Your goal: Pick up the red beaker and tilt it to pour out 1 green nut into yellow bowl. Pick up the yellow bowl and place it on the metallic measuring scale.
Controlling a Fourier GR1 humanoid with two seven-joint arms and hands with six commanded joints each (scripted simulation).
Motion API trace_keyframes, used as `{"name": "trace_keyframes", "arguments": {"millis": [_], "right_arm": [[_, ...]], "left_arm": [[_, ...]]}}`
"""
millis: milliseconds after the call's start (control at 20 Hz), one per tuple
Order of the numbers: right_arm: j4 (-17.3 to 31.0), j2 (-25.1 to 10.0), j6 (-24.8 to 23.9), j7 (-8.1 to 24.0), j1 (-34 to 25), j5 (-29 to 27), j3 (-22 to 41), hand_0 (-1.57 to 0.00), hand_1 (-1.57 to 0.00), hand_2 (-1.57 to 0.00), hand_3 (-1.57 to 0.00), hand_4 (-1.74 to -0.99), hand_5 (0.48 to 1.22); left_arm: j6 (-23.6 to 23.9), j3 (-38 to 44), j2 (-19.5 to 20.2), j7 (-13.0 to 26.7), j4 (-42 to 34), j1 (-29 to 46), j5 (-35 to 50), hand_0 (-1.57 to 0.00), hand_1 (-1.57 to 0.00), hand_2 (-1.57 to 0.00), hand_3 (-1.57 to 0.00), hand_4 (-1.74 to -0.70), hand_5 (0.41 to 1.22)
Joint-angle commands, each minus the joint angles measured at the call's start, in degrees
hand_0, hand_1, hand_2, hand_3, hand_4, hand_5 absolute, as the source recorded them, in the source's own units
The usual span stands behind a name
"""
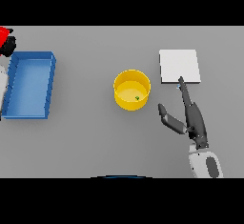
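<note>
1. Right hand open over the grey table, fingers straight and pointing away from the robot, thumb spread out toward the left side.
2. Longest fingertip reaching the near edge of the scale, a pale square plate lying flat just beyond the hand; impossible to tell whether touching or hovering above it.
3. Yellow bowl upright on the table, left of the hand and a little farther out, near the thumb tip but apart from it.
4. One small green nut lying inside the bowl, on the bottom, on the side nearer the hand.
5. Blue tray well apart, far to the left of the hand.
6. Left hand at the far left edge beyond the tray, dark fingers wrapped round the red beaker, both largely cut off by the frame.
</note>
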Motion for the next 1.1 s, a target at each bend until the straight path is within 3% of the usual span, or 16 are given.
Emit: {"name": "trace_keyframes", "arguments": {"millis": [0, 100, 250, 450, 500, 650, 750, 800, 900, 1050], "right_arm": [[-0.1, 0.4, 0.3, -0.3, -0.2, -0.5, 0.1, 0.00, 0.00, 0.00, 0.00, -1.014, 0.648], [-0.2, 0.1, 0.2, -0.6, 0.0, -0.5, -0.1, 0.00, 0.00, 0.00, 0.00, -1.004, 0.648], [0.3, 0.5, 0.0, -1.0, -0.5, -0.8, -0.2, 0.00, 0.00, 0.00, 0.00, -1.012, 0.650], [-0.1, 0.0, -0.1, -0.7, 0.1, -0.4, -0.3, 0.00, 0.00, 0.00, 0.00, -1.017, 0.638], [-0.9, 0.0, -0.2, -1.1, 0.3, -0.2, -0.1, 0.00, 0.00, 0.00, 0.00, -1.021, 0.636], [-0.6, 0.2, -0.3, -0.1, 0.2, -0.2, -0.2, 0.00, 0.00, 0.00, 0.00, -1.012, 0.634], [-1.0, 0.3, -0.2, -1.1, 0.4, -0.6, -0.2, 0.00, 0.00, 0.00, 0.00, -1.007, 0.635], [-1.0, 0.3, 0.0, -0.1, -0.3, -0.8, -0.3, 0.00, 0.00, 0.00, 0.00, -1.004, 0.636], [-0.5, 0.1, 0.2, -0.6, 0.1, -1.1, -0.5, 0.00, 0.00, 0.00, 0.00, -1.005, 0.634], [-1.4, 0.0, 0.3, -1.5, 1.1, -0.8, -0.1, 0.00, 0.00, 0.00, 0.00, -1.011, 0.639]], "left_arm": [[0.9, 0.1, -1.0, 0.7, -2.0, 1.6, 0.5, -1.57, -1.57, -1.57, -1.48, -1.74, 1.221], [1.8, 0.5, -1.8, 0.2, -4.3, 4.5, 1.1, -1.57, -1.57, -1.57, -1.51, -1.74, 1.221], [2.4, 0.4, -3.4, 3.3, -9.2, 8.3, 2.1, -1.57, -1.57, -1.57, -1.54, -1.74, 1.151], [2.9, -1.0, -3.1, 4.6, -13.6, 12.5, 0.4, -1.57, -1.57, -1.57, -1.56, -1.71, 0.991], [2.5, -1.2, -2.9, 4.7, -13.5, 12.5, 0.2, -1.57, -1.57, -1.57, -1.56, -1.65, 0.941], [0.9, -2.0, -2.2, 5.2, -16.0, 14.4, 0.0, -1.57, -1.54, -1.50, -1.47, -1.28, 0.810], [-0.6, -2.2, -1.8, 5.1, -17.7, 15.6, 0.8, -1.39, -1.22, -1.21, -1.14, -1.07, 0.749], [-1.1, -2.6, -1.8, 5.7, -18.3, 15.6, 0.7, -1.21, -1.00, -1.02, -0.95, -1.00, 0.720], [-1.8, -3.3, -2.0, 6.1, -17.2, 15.9, 0.5, -0.77, -0.64, -0.65, -0.61, -0.92, 0.677], [-4.4, -4.8, -0.9, 4.9, -16.0, 15.4, -0.5, -0.39, -0.33, -0.33, -0.31, -0.84, 0.657]]}}
